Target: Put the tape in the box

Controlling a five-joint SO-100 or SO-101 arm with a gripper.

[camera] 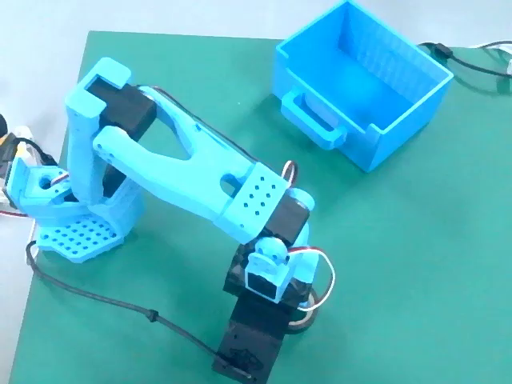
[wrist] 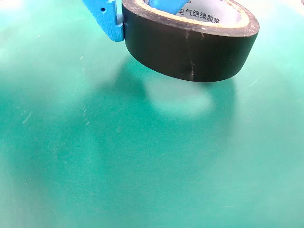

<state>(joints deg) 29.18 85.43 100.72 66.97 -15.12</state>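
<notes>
Clearly my gripper [wrist: 142, 12] has closed on the tape [wrist: 190, 45]: in the wrist view one blue finger [wrist: 107, 21] presses the roll's outer wall from the left and another blue piece shows inside the core, so I judge the wall is pinched between them. A soft shadow sits on the mat [wrist: 118, 166] under the roll, with a paler patch where light comes through the hole, so I judge the roll is lifted slightly clear, though I cannot be certain. From the fixed view the arm [camera: 192, 168] is folded forward with its wrist low at the bottom middle, and only a sliver of the roll [camera: 302, 322] peeks out beneath the black motor housing. The box [camera: 364, 84] stands well apart, at the upper right, open and empty as far as I see, its loop handle [camera: 316, 116] turned toward the arm. So the grasp looks done; the carry across, the positioning over the rim and the release all remain. The roll is glossy black with a faint seam line, around a whitish inner ring printed with characters. The bin is bright blue plastic with ribbed inner walls and square corners, and the mat is smooth green with fine scuffs.
</notes>
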